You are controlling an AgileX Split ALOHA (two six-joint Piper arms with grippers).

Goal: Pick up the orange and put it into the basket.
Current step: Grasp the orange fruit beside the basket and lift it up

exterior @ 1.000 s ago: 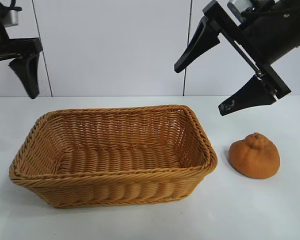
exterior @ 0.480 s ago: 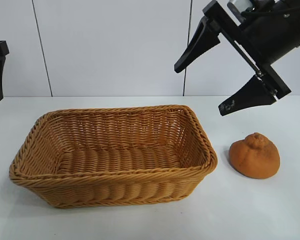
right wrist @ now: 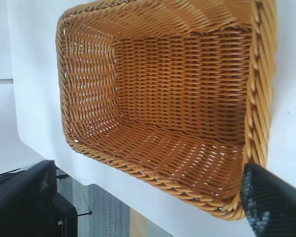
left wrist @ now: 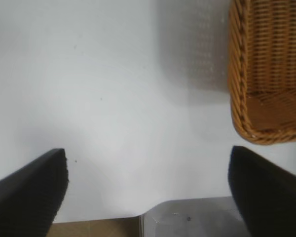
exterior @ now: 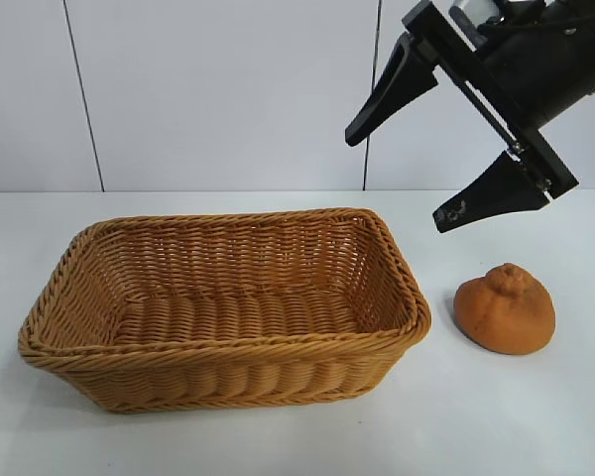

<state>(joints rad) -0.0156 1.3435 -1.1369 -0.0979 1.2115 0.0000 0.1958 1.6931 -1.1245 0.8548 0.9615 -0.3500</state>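
Note:
The orange (exterior: pixel 504 309), dull and lumpy with a knobbed top, sits on the white table to the right of the basket (exterior: pixel 228 349). The wicker basket is empty. My right gripper (exterior: pixel 395 180) hangs open and empty above the basket's right end, up and to the left of the orange. In the right wrist view the basket (right wrist: pixel 259 74) fills the frame between the gripper's (right wrist: pixel 148 175) spread fingers; the orange is out of that view. My left gripper (left wrist: pixel 148 158) is outside the exterior view; its wrist view shows it open over bare table beside a basket corner (left wrist: pixel 241 98).
The white table (exterior: pixel 516 416) runs back to a pale panelled wall (exterior: pixel 228 89). The table's edge and the floor beyond show in the left wrist view (left wrist: pixel 187 219).
The left arm has pulled away to the left and left the exterior view. The right arm, the orange and the basket have not moved.

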